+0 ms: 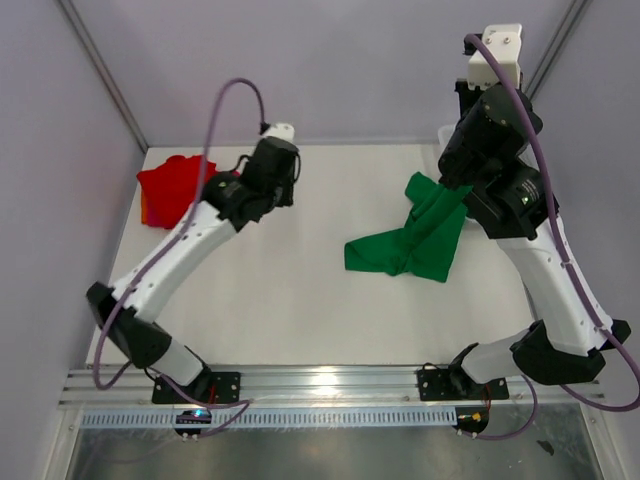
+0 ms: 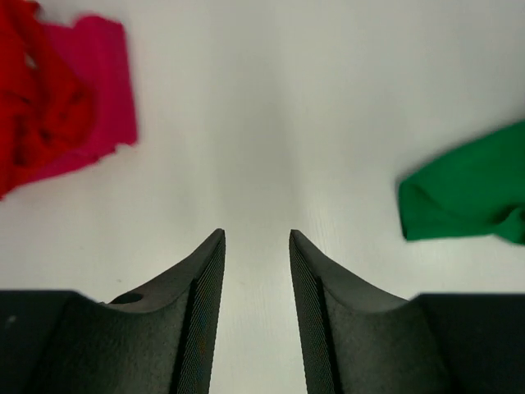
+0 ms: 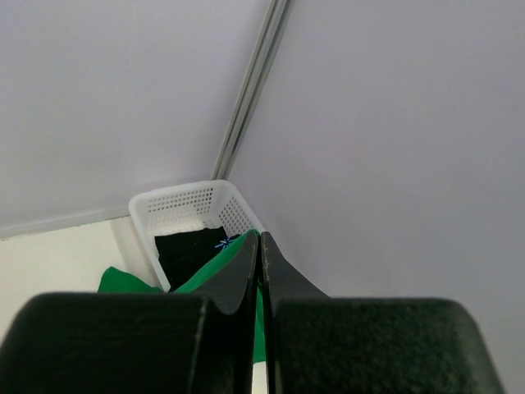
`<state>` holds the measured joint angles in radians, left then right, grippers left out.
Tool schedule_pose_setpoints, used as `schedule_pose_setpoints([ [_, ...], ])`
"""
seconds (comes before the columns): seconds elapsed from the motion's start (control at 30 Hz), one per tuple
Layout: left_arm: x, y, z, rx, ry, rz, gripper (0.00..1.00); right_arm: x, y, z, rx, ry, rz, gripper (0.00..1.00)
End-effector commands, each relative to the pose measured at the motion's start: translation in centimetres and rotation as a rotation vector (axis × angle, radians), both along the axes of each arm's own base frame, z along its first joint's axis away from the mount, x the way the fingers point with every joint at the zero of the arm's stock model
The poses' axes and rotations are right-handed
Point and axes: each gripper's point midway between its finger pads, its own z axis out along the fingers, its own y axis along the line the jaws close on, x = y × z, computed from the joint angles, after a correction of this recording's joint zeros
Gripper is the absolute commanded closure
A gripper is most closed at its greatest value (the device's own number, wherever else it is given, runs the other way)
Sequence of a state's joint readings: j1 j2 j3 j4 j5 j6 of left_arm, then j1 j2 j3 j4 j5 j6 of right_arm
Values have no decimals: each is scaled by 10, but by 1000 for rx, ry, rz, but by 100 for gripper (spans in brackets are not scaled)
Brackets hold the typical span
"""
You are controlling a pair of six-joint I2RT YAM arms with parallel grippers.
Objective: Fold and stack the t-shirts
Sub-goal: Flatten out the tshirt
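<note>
Right gripper (image 3: pixel 260 240), jaws clamped on seemingly just an edge of the bright green cloth t-shirt (image 1: pixel 420 240), may lose it if tugged.

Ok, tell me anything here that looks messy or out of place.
The green t-shirt is crumpled, one end pinched up by the right gripper, the rest trailing on the table. At the far left corner the red t-shirt lies bunched over the magenta-pink t-shirt, not a neat stack.
</note>
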<state>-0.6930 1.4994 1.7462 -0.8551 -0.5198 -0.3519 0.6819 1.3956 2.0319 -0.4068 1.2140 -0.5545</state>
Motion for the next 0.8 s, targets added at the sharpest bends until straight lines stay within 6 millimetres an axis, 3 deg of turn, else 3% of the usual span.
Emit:
schedule_pose_setpoints([
  [0.0,-5,-51,-77,-60,206,-131,59,3,4,-4,3,8,-5,97],
  [0.07,-7,-65,-96,-9,242,-162,59,6,7,-8,-1,17,2,97],
  [0.1,-11,-87,-110,36,269,-207,59,8,9,-9,-1,18,5,97],
  [0.17,-22,-102,-124,139,298,-265,59,15,15,-15,-9,31,8,97],
  [0.2,-35,-126,-120,150,291,-327,59,17,17,-17,-15,38,8,97],
  [0.23,-41,-139,-135,180,320,-364,60,20,18,-19,-20,44,7,97],
  [0.37,-77,-192,-141,168,337,-496,59,34,30,-29,-37,66,10,97],
  [0.4,-78,-203,-133,150,323,-511,59,36,32,-30,-38,68,13,97],
  [0.47,-89,-217,-144,160,352,-537,59,40,36,-32,-40,71,16,97],
  [0.6,-90,-234,-148,149,338,-525,59,45,41,-34,-41,69,19,97],
  [0.73,-84,-254,-166,117,331,-497,59,45,40,-32,-27,57,18,97],
  [0.77,-83,-261,-180,120,343,-499,59,44,40,-30,-24,54,23,97],
])
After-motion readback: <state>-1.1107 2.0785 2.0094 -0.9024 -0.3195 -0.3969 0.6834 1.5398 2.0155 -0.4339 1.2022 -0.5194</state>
